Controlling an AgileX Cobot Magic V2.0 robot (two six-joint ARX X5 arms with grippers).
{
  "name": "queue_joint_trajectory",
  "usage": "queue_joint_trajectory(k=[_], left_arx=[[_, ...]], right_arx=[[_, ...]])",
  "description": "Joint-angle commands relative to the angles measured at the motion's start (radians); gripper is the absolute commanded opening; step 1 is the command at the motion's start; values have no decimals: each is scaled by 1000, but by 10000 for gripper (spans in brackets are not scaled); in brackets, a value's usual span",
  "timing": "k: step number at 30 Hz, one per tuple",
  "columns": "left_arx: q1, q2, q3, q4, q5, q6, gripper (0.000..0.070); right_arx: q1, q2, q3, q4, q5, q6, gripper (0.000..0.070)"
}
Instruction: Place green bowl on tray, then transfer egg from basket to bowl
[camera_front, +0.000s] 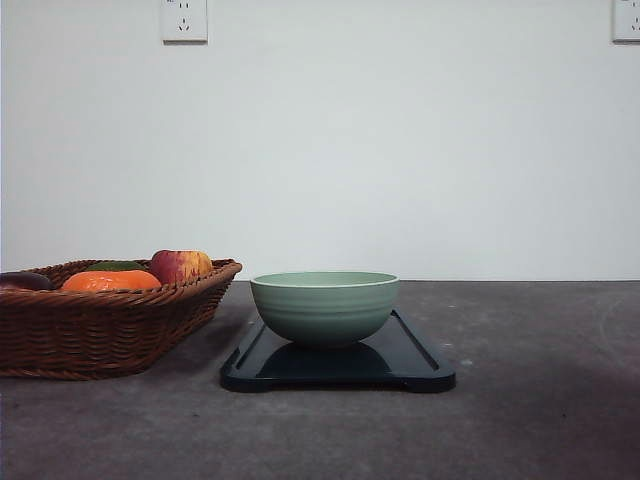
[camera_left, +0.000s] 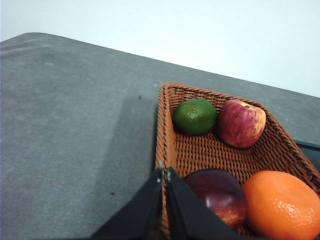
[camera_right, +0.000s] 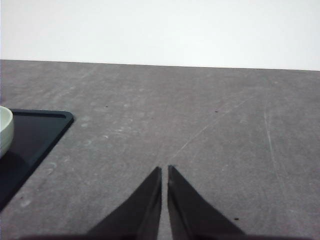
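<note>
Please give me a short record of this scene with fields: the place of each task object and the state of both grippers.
green bowl: upright on tray; inside hidden
tray: on table, right of basket
basket: holds dark red fruit, apple, lime, orange
egg: not in view
left gripper: shut, empty, at basket rim
right gripper: shut, empty, over bare table

The bowl (camera_front: 324, 306) stands upright on the tray (camera_front: 420, 365), on the grey worktop (camera_front: 540, 400). Just left of the tray sits the basket (camera_front: 100, 325), holding an apple (camera_front: 181, 266), an orange fruit (camera_front: 110, 281) and a green fruit (camera_front: 114, 266).
</note>
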Motion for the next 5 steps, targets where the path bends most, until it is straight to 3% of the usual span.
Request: queue_joint_trajectory(k=[1, 5], left_arx=[[0, -1, -19, 13, -3, 1, 0], [0, -1, -19, 13, -3, 1, 0]], right_arx=[[-1, 0, -5, 8, 0, 11, 13], [-1, 0, -5, 8, 0, 11, 13]])
